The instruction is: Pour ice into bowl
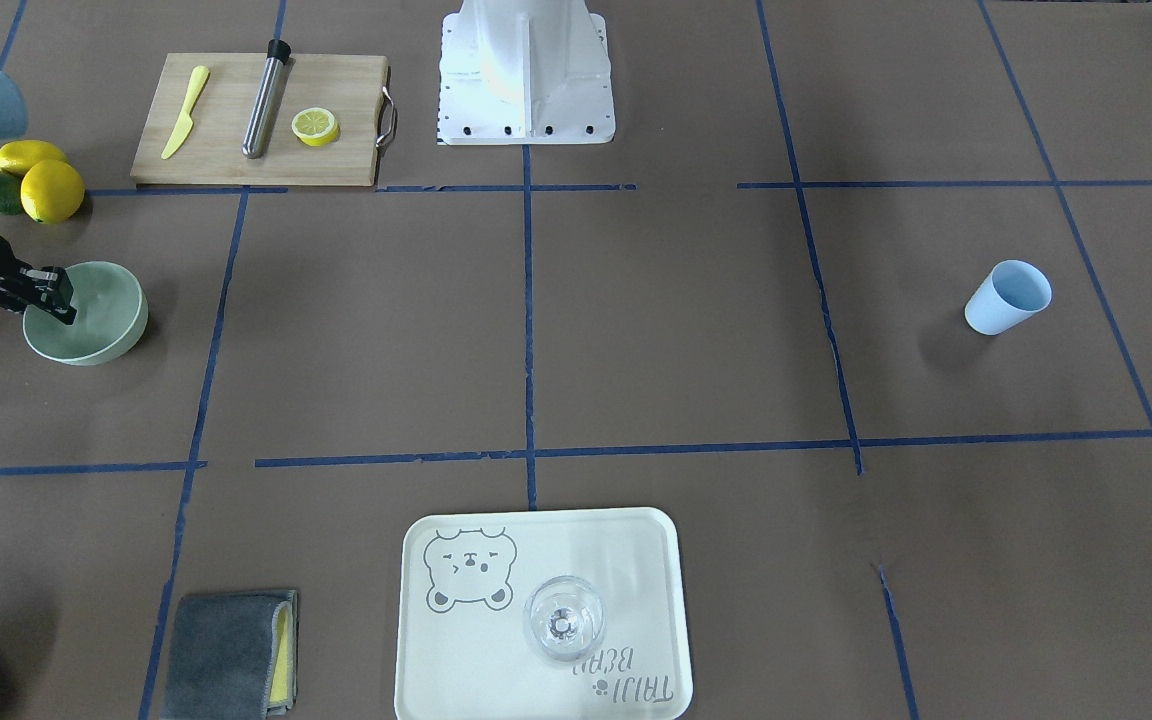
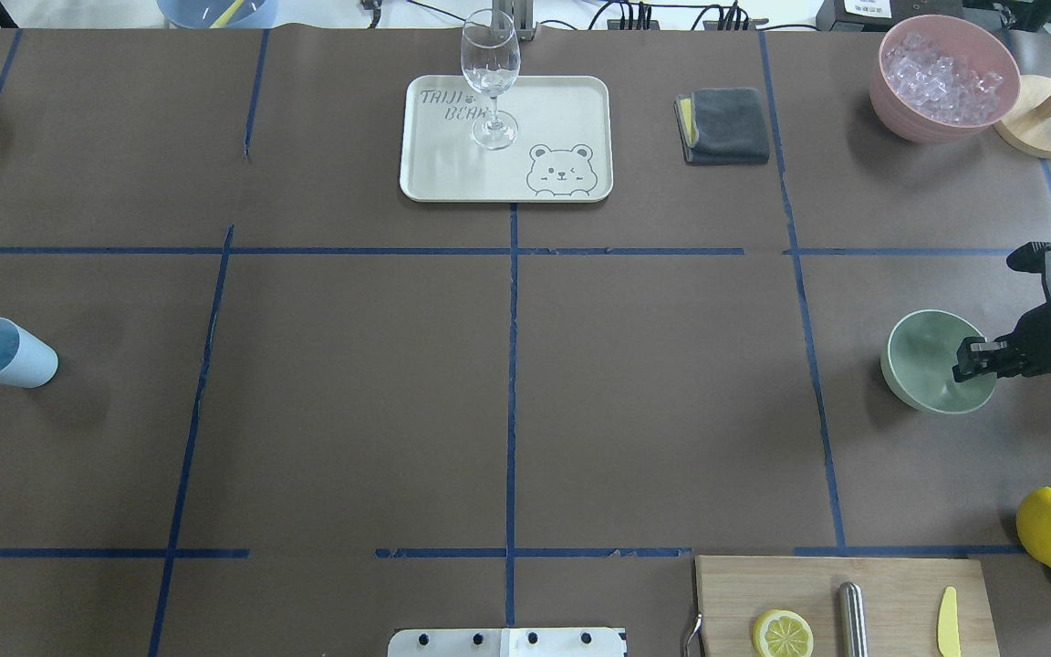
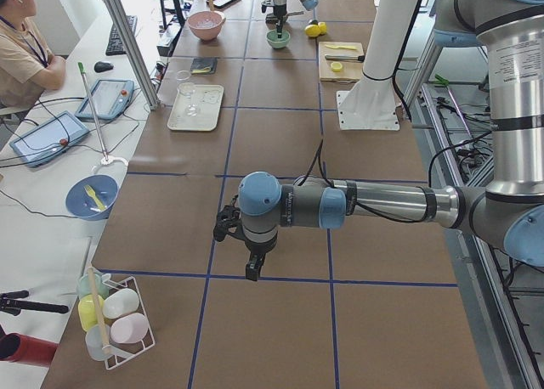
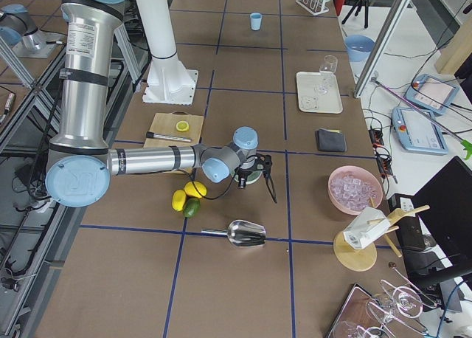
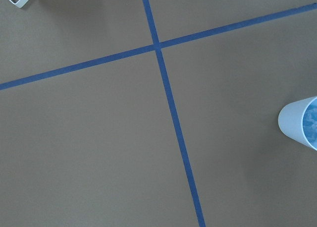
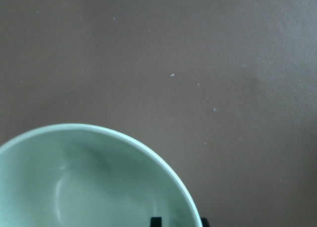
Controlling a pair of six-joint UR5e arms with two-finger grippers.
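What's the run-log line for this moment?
right fingers: straddling bowl rim, grip unconfirmed | bowl: looks empty | left gripper: raised, light blue cup at wrist-view edge, state unclear

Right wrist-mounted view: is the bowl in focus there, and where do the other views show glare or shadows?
Right wrist-mounted view: the bowl is soft, slightly out of focus, evenly lit, without glare. Exterior front-facing view: the white robot base is almost blown out, and the light blue cup throws a soft shadow. Overhead exterior view: the wine glass carries bright reflections.
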